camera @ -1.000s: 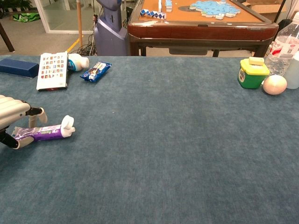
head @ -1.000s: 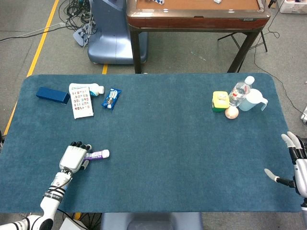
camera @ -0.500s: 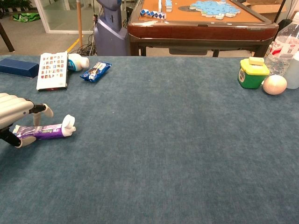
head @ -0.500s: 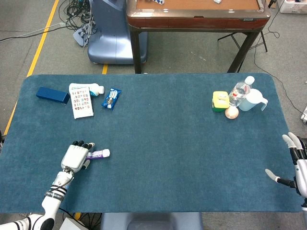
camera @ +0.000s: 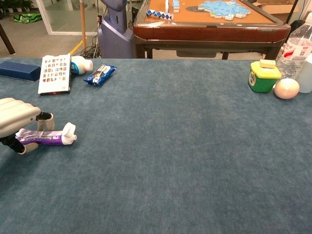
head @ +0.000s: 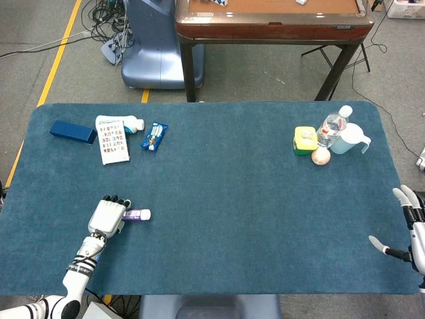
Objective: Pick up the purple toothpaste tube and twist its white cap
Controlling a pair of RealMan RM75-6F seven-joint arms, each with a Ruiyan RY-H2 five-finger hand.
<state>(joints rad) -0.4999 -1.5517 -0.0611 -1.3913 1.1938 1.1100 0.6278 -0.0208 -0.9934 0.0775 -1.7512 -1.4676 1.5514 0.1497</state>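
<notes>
Surface [head: 226,199] of blue felt carries everything, one broad top with the clutter pushed to its far corners, which leaves the near middle free for the arms to work. One left hand [head: 108,216] lies palm down at the near left, over the flat end of the single purple toothpaste tube [camera: 41,137]; in the chest view the fingers [camera: 14,113] arch over the tube and the thumb sits beneath it, so the hand seems to be closing for a lift, though whether the tube is truly gripped or only caged cannot be told. The tube lies on its side on the felt, its one white cap [camera: 69,133] pointing toward the middle and left bare, sensibly, since the other hand must reach it to twist. One right hand [head: 410,226] waits at the near right edge, well apart from the tube, fingers spread and holding nothing.

At the far left sit one dark blue box [head: 73,131], one printed card [head: 112,141] with one white bottle [head: 133,123] just beside it, and one blue snack packet [head: 153,136]. At the far right cluster one clear jug [head: 350,139], one water bottle [head: 331,127], one yellow-lidded green tub [head: 305,141] and one pale egg-like ball [head: 321,156]
</notes>
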